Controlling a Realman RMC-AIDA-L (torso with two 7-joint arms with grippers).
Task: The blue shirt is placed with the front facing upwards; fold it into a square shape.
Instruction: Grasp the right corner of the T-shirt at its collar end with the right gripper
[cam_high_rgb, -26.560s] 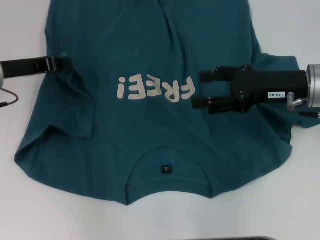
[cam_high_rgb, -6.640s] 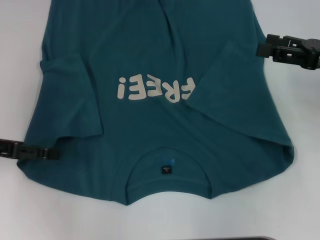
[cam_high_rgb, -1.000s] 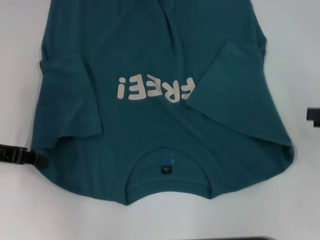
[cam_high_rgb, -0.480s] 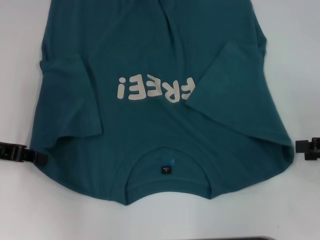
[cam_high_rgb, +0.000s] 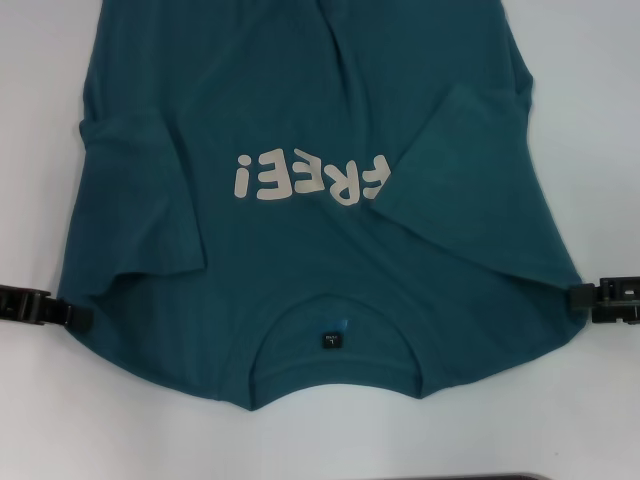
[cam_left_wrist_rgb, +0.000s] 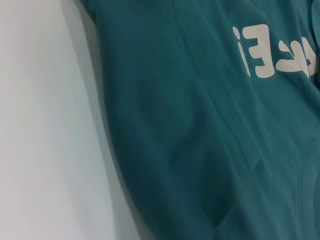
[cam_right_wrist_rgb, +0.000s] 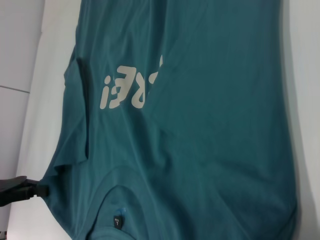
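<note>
Left edge, head view: we find the left gripper (cam_high_rgb: 72, 316) low over the white table (cam_high_rgb: 40, 420), its black tip touching the shirt's edge at the shoulder nearest the robot's left. We see only that tip, but its claw is pressed together. The right wrist view catches the same gripper (cam_right_wrist_rgb: 41, 190) far off, at the same hem.

Moving right: the blue shirt (cam_high_rgb: 300, 90) lies flat, front up, filling most of the table, with the collar (cam_high_rgb: 335, 310) toward the robot and the body running away from it. Both short sleeves are folded inward onto the front: the left sleeve (cam_high_rgb: 140, 200) lies beside the lettering, and the right sleeve (cam_high_rgb: 470, 180) lies slanted, its corner just reaching the lettering's first letter.

Writing: white block lettering (cam_high_rgb: 308, 180) across the chest reads "FREE!", upside down from the head camera. The left wrist view shows only its end, the "E!" and parts of the next letters. Inside the collar sits a small dark label (cam_high_rgb: 330, 341) with a tiny pale mark we cannot read; a bit of lighter blue tag pokes out just above it.

Right edge: the right gripper (cam_high_rgb: 582, 299) comes in level with the other, its black tip touching the shirt's right shoulder edge. Its claw is spread wide.
</note>
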